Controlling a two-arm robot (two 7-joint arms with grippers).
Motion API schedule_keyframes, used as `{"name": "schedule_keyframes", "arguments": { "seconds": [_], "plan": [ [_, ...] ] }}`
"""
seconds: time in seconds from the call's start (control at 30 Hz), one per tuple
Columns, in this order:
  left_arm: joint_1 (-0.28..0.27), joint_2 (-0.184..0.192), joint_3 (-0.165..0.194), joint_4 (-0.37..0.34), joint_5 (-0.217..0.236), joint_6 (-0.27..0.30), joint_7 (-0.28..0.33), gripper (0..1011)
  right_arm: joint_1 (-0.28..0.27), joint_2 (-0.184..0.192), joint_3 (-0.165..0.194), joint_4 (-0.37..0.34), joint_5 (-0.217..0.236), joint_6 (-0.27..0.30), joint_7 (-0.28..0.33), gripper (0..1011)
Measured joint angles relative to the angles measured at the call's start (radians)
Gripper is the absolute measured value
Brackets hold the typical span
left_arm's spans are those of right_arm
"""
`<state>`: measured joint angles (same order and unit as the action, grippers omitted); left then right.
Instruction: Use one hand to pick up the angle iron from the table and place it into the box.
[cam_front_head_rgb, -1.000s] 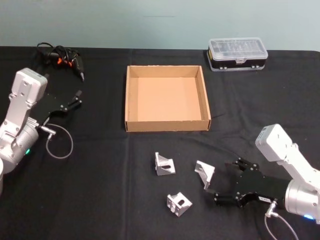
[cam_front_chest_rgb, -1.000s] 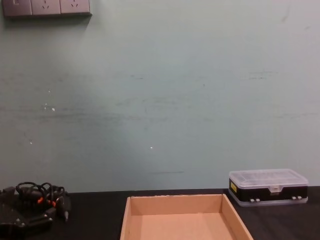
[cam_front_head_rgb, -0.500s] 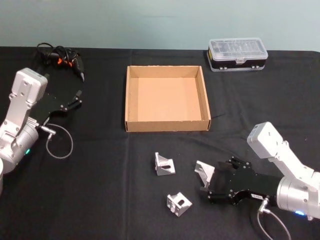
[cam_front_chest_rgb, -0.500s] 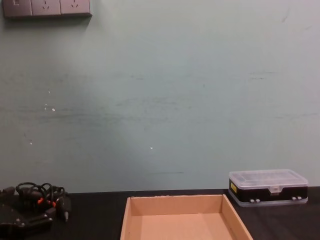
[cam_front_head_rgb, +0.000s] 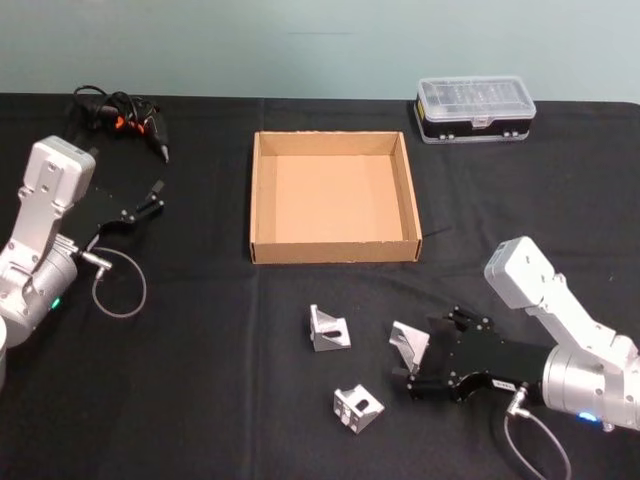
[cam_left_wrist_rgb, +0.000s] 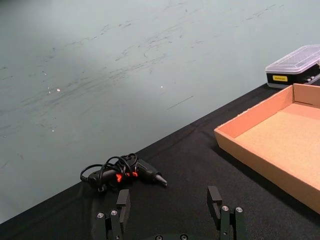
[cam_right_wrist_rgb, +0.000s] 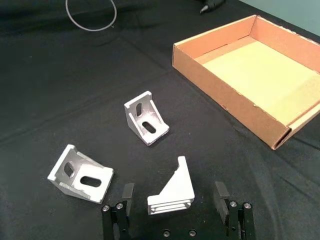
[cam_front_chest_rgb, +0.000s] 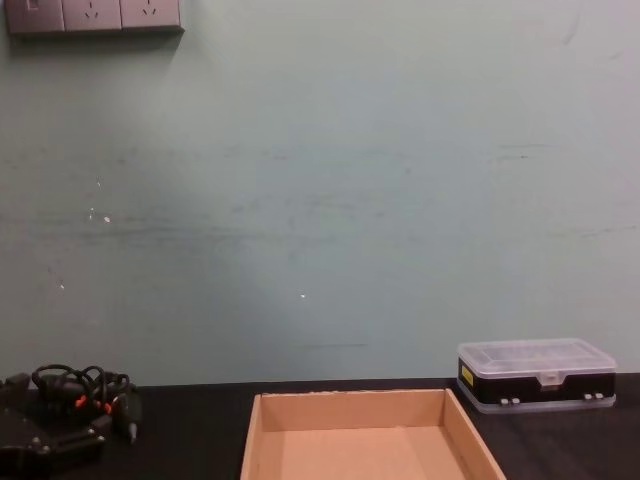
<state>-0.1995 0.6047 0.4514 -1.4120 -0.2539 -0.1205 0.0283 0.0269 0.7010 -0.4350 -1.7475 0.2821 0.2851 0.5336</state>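
Angle irons, three of them in bright metal, lie on the black table on the near side of the box; the right angle iron sits between the spread fingers of the right gripper, which reaches in low from the near right on its silver-grey arm; in the right wrist view the two black fingers stand apart on either side of the right angle iron, with dark table showing in the gap on each side, so the claw is open around the piece and not clamped on it. The left angle iron rests just to the left, apart from the claw; the near angle iron lies nearer, between the other two. The box, tan cardboard with low walls, stands at the middle of the table, farther off than all three pieces. The left gripper hangs at the left side, its fingers also apart; a black corded tool lies beyond it at the far left; a clear-lidded plastic case sits at the far right, beyond the box.
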Motion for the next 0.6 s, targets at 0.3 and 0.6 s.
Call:
{"name": "schedule_keyframes", "arguments": {
  "seconds": [0.3, 0.6],
  "plan": [
    [0.0, 0.0, 0.0, 0.0, 0.0, 0.0, 0.0, 1011, 0.013, -0.008, -0.013, 0.009, 0.0, 0.004, 0.002, 1003],
    [0.0, 0.0, 0.0, 0.0, 0.0, 0.0, 0.0, 1011, 0.015, -0.008, -0.018, 0.012, 0.004, 0.01, 0.001, 927]
  ]
}}
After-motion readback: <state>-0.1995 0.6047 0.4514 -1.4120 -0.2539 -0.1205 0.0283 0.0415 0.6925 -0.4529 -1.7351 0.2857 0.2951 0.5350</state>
